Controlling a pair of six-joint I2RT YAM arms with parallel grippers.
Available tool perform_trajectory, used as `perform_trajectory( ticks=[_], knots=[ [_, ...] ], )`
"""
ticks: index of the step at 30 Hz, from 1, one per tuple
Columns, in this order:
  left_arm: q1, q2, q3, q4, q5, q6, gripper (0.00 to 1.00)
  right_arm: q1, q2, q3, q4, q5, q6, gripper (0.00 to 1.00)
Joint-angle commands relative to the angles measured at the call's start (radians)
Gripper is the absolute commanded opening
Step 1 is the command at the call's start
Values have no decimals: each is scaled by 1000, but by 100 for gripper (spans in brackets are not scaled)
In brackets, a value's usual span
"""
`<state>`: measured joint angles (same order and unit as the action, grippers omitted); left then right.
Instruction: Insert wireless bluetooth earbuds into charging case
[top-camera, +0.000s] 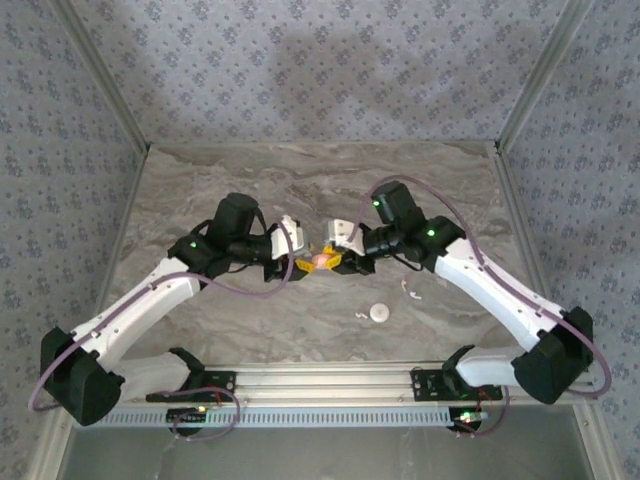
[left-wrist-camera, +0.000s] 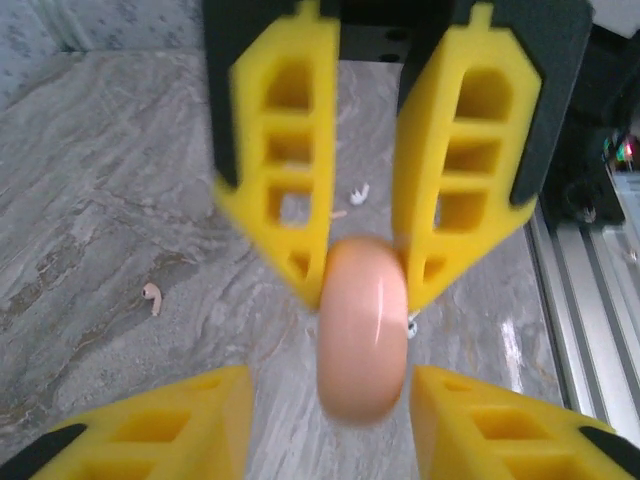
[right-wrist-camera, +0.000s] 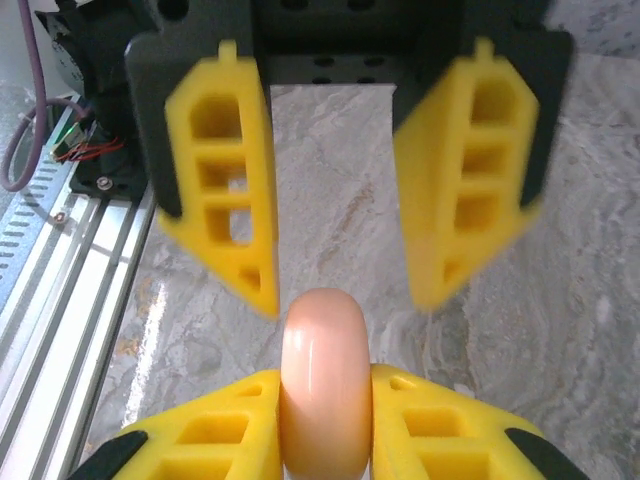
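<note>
Grippers number two, meeting nose to nose over the middle of the marble table (top-camera: 250, 330). The right gripper (right-wrist-camera: 325, 390) pinches the one pink round case (right-wrist-camera: 322, 340) edge-on, its fingers pressed against both faces. The left gripper (left-wrist-camera: 330, 380) stands spread, one finger on each side of that case with a gap on both sides. One white disc (top-camera: 379, 313) lies near the right arm. The top view shows two white earbuds (top-camera: 408, 290): one beyond the disc, one (top-camera: 358, 315) just left of it. The left wrist view shows a pale curved earbud (left-wrist-camera: 152, 297) lying alone; whether it is a third, I cannot tell.
</note>
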<state>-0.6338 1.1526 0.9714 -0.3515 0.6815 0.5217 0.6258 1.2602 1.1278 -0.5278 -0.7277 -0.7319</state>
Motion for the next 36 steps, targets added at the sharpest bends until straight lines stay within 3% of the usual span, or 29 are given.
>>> perform_trajectory(
  ticks=[1, 4, 10, 20, 36],
  knots=[
    [23, -49, -74, 236, 93, -128, 46, -75, -87, -112, 243, -176, 159, 24],
    [23, -59, -116, 362, 130, -193, 47, -107, -130, -187, 396, -238, 273, 24],
    [23, -32, -131, 460, 174, -240, 48, -131, -159, -256, 585, -302, 400, 24],
    [23, -16, -117, 478, 207, -260, 48, -137, -143, -249, 666, -345, 455, 24],
    [23, -12, -82, 442, 258, -264, 44, -118, -121, -227, 636, -356, 445, 24]
  ],
)
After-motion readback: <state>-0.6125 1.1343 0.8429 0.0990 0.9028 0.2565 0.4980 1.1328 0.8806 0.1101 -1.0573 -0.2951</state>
